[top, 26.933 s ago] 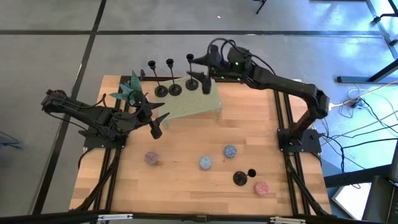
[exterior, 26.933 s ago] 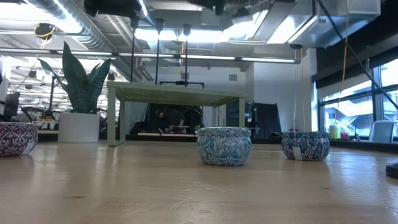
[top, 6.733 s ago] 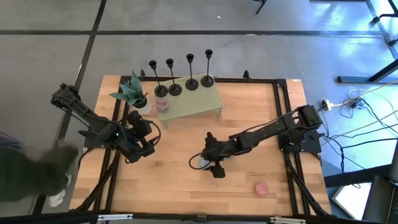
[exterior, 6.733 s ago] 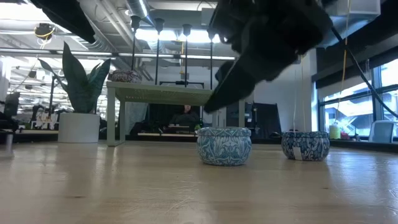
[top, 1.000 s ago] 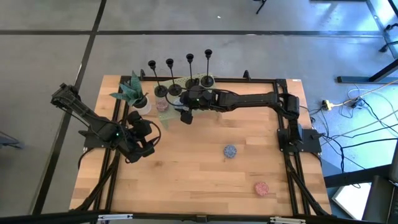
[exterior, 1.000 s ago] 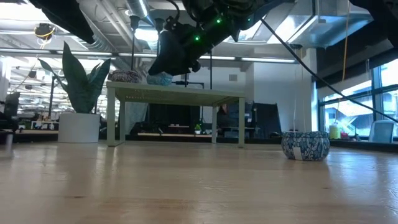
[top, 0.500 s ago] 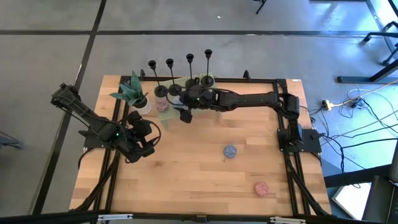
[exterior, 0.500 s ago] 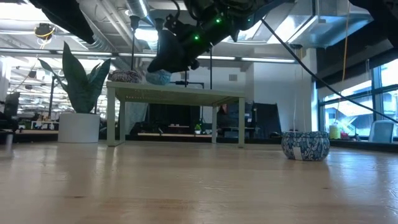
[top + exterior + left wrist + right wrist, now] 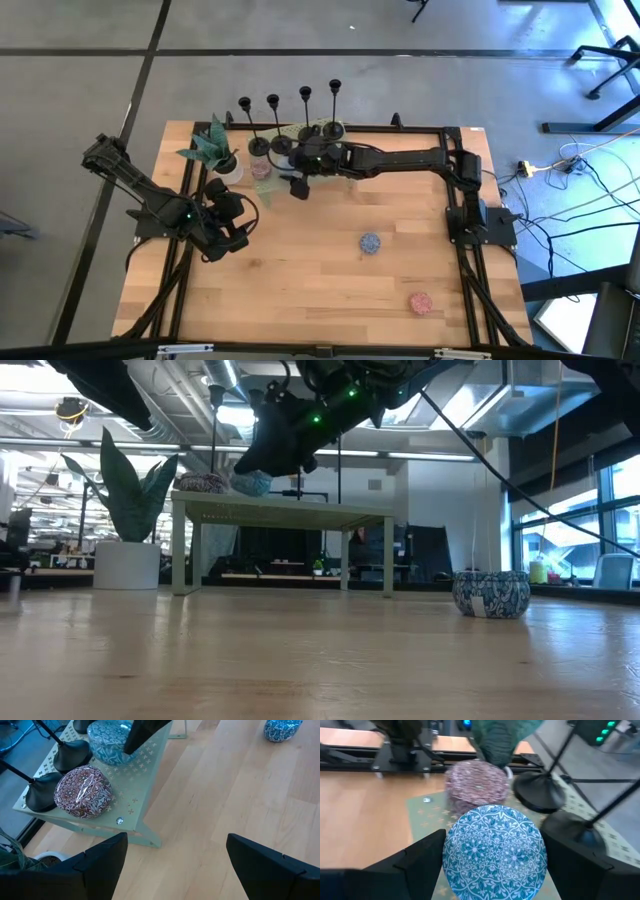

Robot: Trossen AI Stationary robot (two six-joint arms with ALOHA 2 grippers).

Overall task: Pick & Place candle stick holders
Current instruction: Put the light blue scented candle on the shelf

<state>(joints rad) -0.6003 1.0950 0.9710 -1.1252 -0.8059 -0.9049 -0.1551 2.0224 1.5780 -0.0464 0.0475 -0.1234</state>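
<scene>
Across the bench [image 9: 300, 290], four candle stick holders [image 9: 290, 125] already stand on the far green shelf [image 9: 335, 165], where the right gripper [image 9: 492, 855] fingers grip a blue tin [image 9: 492, 851]; left gripper [image 9: 175, 857] waits, open and empty.

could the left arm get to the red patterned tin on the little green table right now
Probably yes. The left gripper is open, empty and near the green table, and the red patterned tin sits at the edge facing it. The right gripper crowds the neighbouring blue tin.

Pale smooth wood table [image 9: 300, 270]; perforated matt green metal stand [image 9: 145, 780].
</scene>
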